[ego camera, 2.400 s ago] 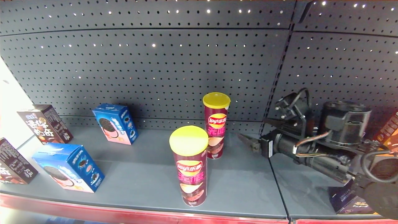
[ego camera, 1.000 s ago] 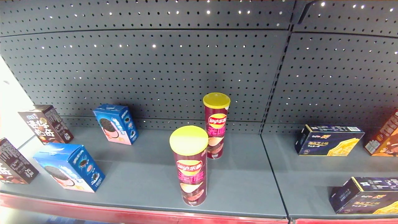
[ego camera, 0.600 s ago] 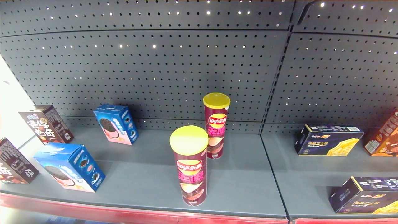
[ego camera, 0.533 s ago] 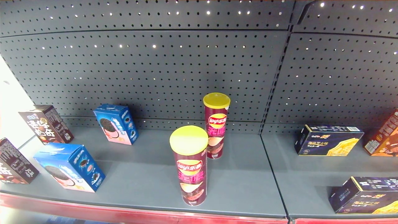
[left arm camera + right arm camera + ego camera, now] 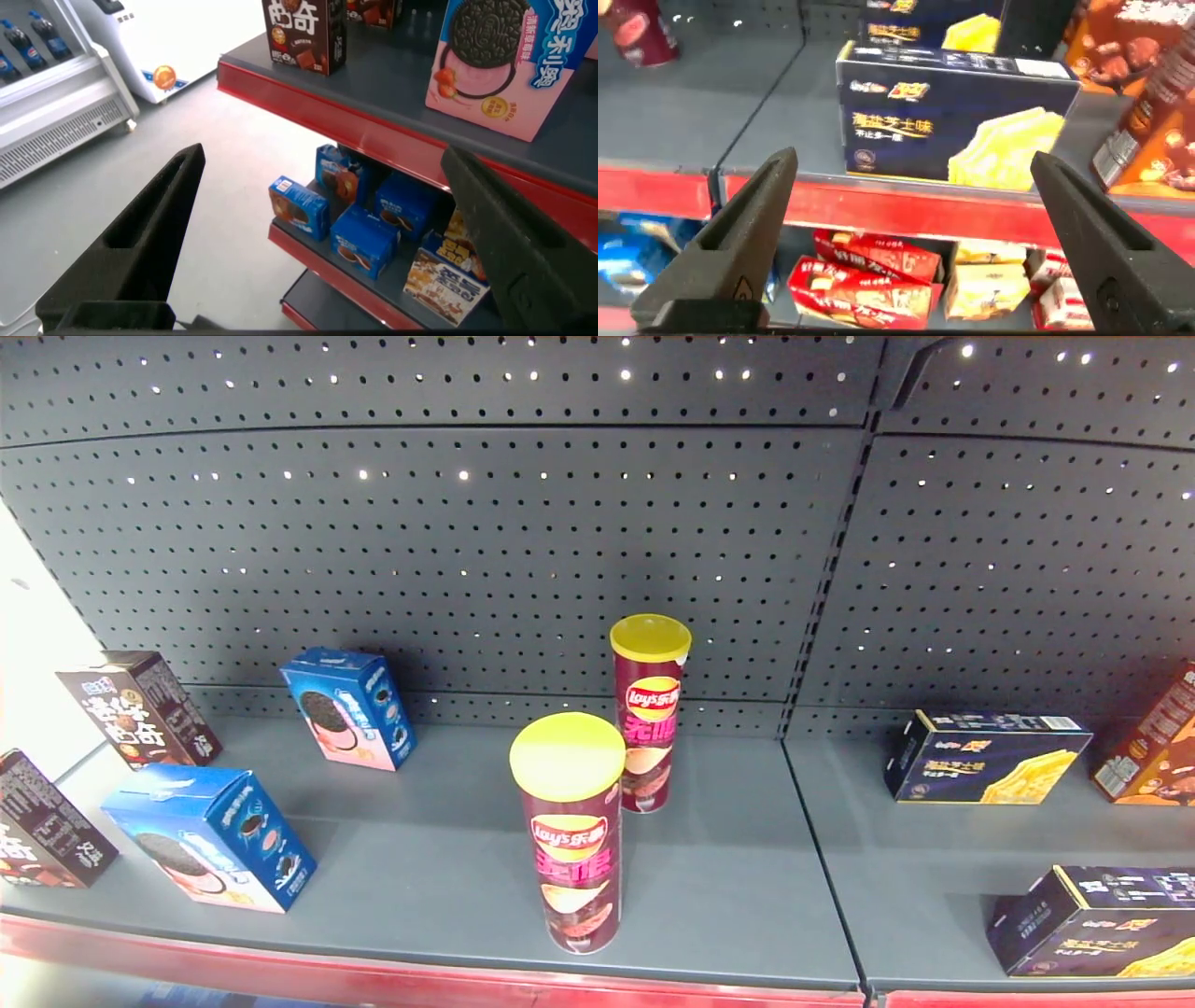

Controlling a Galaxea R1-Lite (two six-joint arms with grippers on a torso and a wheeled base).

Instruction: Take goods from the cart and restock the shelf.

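Pegboard (image 5: 467, 551) backs a grey shelf (image 5: 728, 887) with a red front lip (image 5: 373, 980). Two cans stand mid-shelf, with the front can (image 5: 571, 840) close to the lip and the rear can (image 5: 649, 719) just behind it, near the pegboard. Bare shelf lies open on both sides of the pair, and on the right it runs across the panel seam.

To the left are two blue boxes, the rear blue box (image 5: 347, 707) and the front blue box (image 5: 210, 835). Past them, at the shelf's left end, are the rear dark box (image 5: 140, 707) and the front dark box (image 5: 42, 835). To the right are the rear navy box (image 5: 985, 767), the front navy box (image 5: 1083, 919) at the lip, and one brown box (image 5: 1153, 747) at the far edge.

The left end effector (image 5: 322, 163) is out in front of the lip near the front blue box, spread wide and holding nothing. The right end effector (image 5: 913, 161) is likewise wide and empty, facing the front navy box.

The right arm that reached over the shelf beside the rear can 2.4 s ago has left the head view, uncovering the navy boxes. The goods have not shifted.
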